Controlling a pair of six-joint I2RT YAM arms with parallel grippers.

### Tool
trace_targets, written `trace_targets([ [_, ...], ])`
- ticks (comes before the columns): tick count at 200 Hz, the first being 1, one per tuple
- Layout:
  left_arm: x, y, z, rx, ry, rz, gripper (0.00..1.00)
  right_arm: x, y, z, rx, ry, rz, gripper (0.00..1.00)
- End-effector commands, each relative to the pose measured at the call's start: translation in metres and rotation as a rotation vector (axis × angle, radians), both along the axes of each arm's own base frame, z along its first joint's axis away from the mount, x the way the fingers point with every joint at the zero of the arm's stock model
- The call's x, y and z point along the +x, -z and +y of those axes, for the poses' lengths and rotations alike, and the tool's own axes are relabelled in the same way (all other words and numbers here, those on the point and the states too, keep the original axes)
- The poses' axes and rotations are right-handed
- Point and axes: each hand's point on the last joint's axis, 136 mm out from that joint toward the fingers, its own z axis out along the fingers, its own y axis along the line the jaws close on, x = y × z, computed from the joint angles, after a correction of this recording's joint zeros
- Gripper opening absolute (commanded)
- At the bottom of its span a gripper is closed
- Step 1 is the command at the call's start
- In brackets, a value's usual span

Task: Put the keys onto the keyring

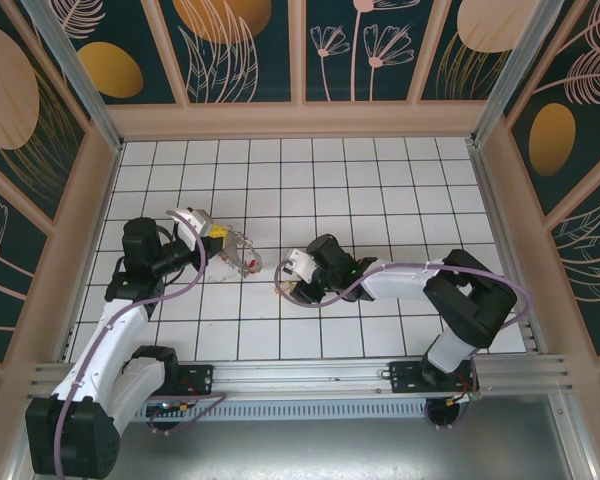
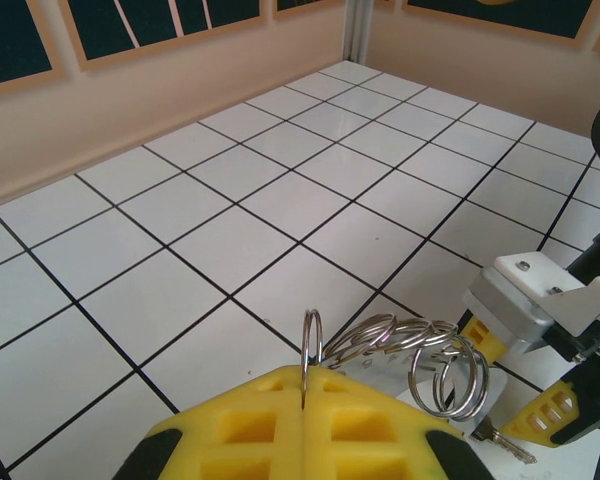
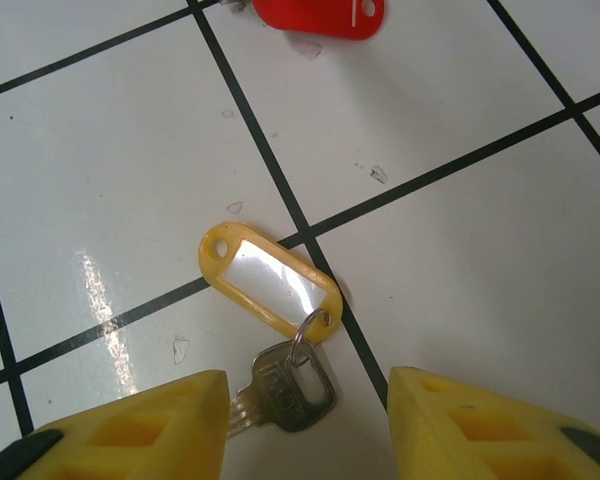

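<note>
1. Your left end effector has its yellow fingers pressed together, pinching the keyring by one upright loop at its end.
2. The left wrist view shows the keyring as a string of linked silvery split rings. It trails away from the pinched loop to the right of that view, towards the other arm.
3. From the top camera, the left end effector sits left of centre over the white tiled tabletop, with the keyring hanging off its tip.
4. Your right end effector has its fingers partly open and grips nothing.
5. A silvery key lies flat on the tabletop between those parted fingers. Its blade runs out of sight behind the finger on the left of the right wrist view.
6. A small ring joins the key's head to a yellow tag with a clear window, which lies across a black tile line.
7. A red tag lies farther out on the tiles, cut by the top edge of the right wrist view.
8. From the top camera, the right end effector is near the tabletop's middle, just beside the keyring's free end but apart from it.
</note>
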Motion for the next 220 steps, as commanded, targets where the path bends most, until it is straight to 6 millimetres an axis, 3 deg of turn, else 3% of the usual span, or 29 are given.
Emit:
trace_targets([
  [1,-0.003,-0.009,-0.003,-0.008,0.018,-0.037,0.0,-0.003,0.007,0.005,0.015,-0.03,0.012,0.46],
  [60,-0.003,-0.008,-0.003,-0.005,0.016,-0.036,0.0,0.004,0.02,0.011,-0.006,-0.025,0.028,0.43],
  [92,-0.003,-0.008,-0.002,-0.002,0.014,-0.033,0.0,0.004,0.021,0.013,0.0,-0.032,0.04,0.37],
  [123,-0.003,-0.007,-0.002,0.001,0.015,-0.033,0.0,0.008,0.019,0.011,0.011,-0.027,0.051,0.24],
  [174,-0.002,-0.009,-0.002,0.003,0.012,-0.037,0.0,0.014,0.008,0.011,0.044,-0.003,0.084,0.34],
  [220,-0.001,-0.008,-0.002,0.004,0.012,-0.036,0.0,0.012,0.003,0.016,0.088,-0.001,0.149,0.36],
])
